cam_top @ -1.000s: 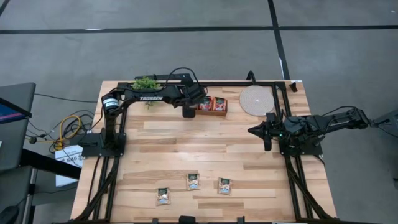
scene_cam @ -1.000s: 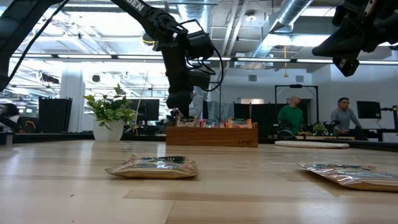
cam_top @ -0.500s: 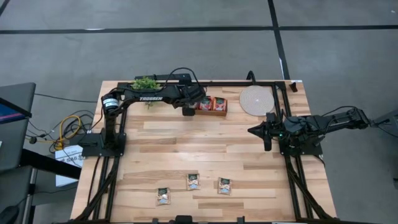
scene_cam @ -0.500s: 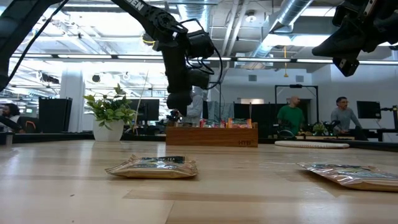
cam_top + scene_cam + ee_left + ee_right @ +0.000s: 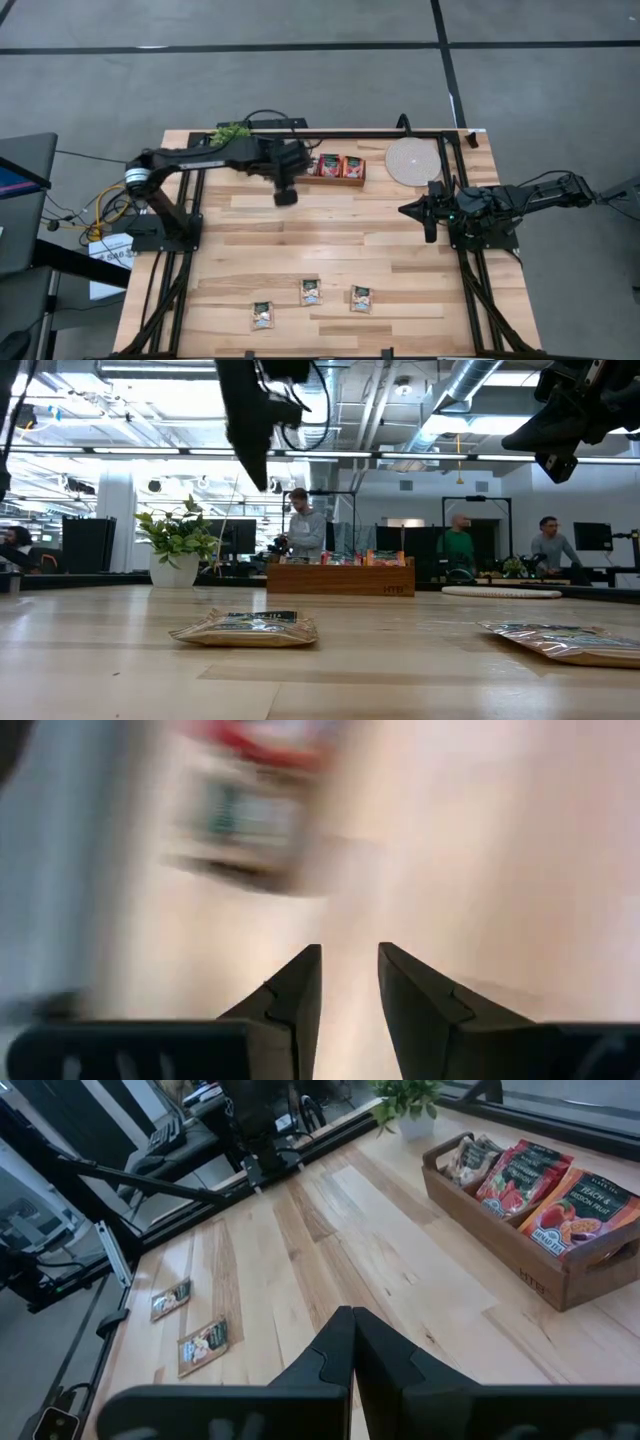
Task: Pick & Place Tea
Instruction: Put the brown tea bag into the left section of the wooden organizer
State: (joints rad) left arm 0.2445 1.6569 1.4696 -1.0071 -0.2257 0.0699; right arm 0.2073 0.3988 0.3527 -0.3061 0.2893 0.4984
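I see left claw (image 5: 285, 197) part open, empty, above bare counter (image 5: 340, 230) beside the wooden tray (image 5: 335, 168). Right claw (image 5: 431, 231) closed, empty. Three tea sachets (image 5: 311, 292) at near edge.

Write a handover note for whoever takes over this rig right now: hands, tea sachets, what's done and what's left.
Left hand: open and empty, above the table just in front of the long brown wooden tray.
Right hand: shut and empty, parked at the table's right side.
Done: red and orange tea sachets stand in the tray.
Left: three pale green-white flat sachets lie loose on the table's near edge.
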